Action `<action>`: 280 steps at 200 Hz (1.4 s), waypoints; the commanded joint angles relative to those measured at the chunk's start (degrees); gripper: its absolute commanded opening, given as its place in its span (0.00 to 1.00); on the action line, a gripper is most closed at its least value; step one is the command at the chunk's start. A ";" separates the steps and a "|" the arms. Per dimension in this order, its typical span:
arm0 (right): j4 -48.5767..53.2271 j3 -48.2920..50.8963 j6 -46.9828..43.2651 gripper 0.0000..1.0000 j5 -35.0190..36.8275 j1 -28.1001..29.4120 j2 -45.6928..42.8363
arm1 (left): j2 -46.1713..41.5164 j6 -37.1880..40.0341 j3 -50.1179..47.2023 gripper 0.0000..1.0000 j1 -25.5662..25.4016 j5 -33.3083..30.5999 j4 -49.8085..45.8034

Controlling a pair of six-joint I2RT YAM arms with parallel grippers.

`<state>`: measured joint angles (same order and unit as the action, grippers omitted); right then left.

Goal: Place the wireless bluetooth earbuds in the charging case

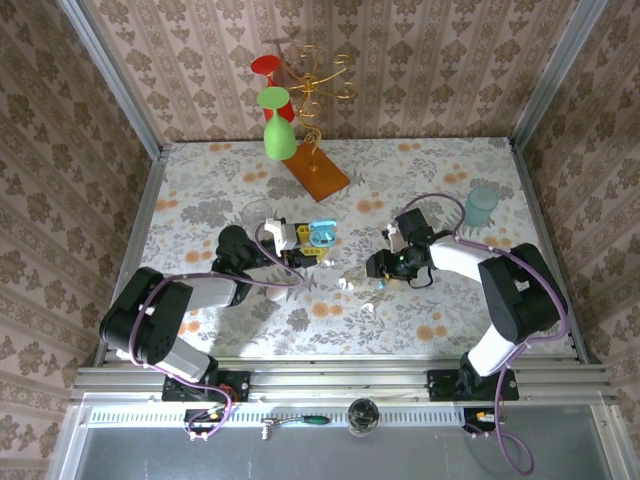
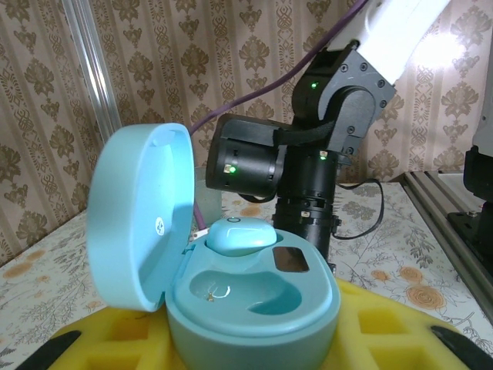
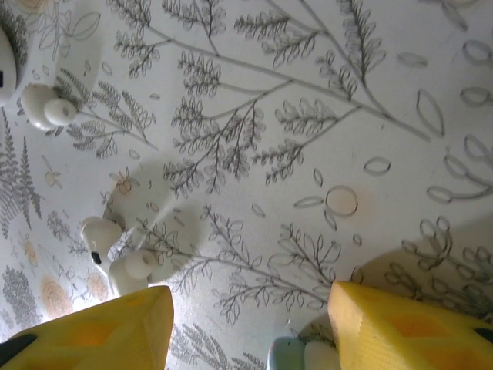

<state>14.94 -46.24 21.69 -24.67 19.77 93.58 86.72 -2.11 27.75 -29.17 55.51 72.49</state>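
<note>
My left gripper [image 1: 300,246] is shut on the pale blue charging case [image 1: 322,233], holding it above the table. In the left wrist view the case [image 2: 254,308] sits between the yellow fingers [image 2: 385,331] with its lid [image 2: 139,220] swung open to the left. One pale blue earbud [image 2: 241,233] is seated in the far slot, and the near slot is bare. My right gripper [image 1: 384,272] hovers low over the table, open [image 3: 250,335]. A pale blue earbud [image 3: 296,358] lies at the frame's bottom edge beside its right finger [image 3: 400,331]. A few white earbuds [image 3: 115,258] [image 3: 46,108] lie to the left.
The white earbuds [image 1: 345,284] [image 1: 368,308] lie between the two arms. A wooden stand with a green glass [image 1: 278,125] and a red one stands at the back. A teal cup [image 1: 482,205] is at the right and a clear glass [image 1: 257,215] near the left arm.
</note>
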 commanded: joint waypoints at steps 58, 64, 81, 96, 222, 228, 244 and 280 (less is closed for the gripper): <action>3.11 7.80 3.51 0.56 -6.83 4.39 -6.48 | -0.58 -0.44 0.11 0.33 1.13 0.44 1.43; 2.94 8.04 3.56 0.57 -7.22 4.57 -7.09 | -0.61 -0.45 0.12 0.33 1.15 0.39 1.50; 4.48 7.67 3.16 0.57 -5.54 4.61 -9.19 | -0.65 -0.61 0.11 0.33 1.17 0.47 1.43; 7.32 6.13 2.06 0.57 -1.82 4.25 -10.78 | -0.67 -0.68 0.20 0.33 1.22 0.48 1.38; 3.74 1.04 -2.47 0.44 -3.22 2.14 -0.63 | -1.29 -0.66 -0.35 0.32 1.22 0.58 1.43; 3.38 1.22 -2.40 0.43 -3.64 2.12 -0.64 | -1.21 -0.64 -0.26 0.32 1.22 0.66 1.46; 2.72 1.66 -1.96 0.39 -4.16 2.12 -0.39 | -1.03 -0.64 -0.15 0.32 1.22 0.81 1.43; 2.84 1.52 -1.27 0.32 -2.94 2.12 1.14 | -0.88 -0.68 -0.14 0.32 1.17 0.83 1.47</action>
<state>17.98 -44.86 20.01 -27.40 22.11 92.90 86.72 -2.13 27.75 -28.29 55.53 72.49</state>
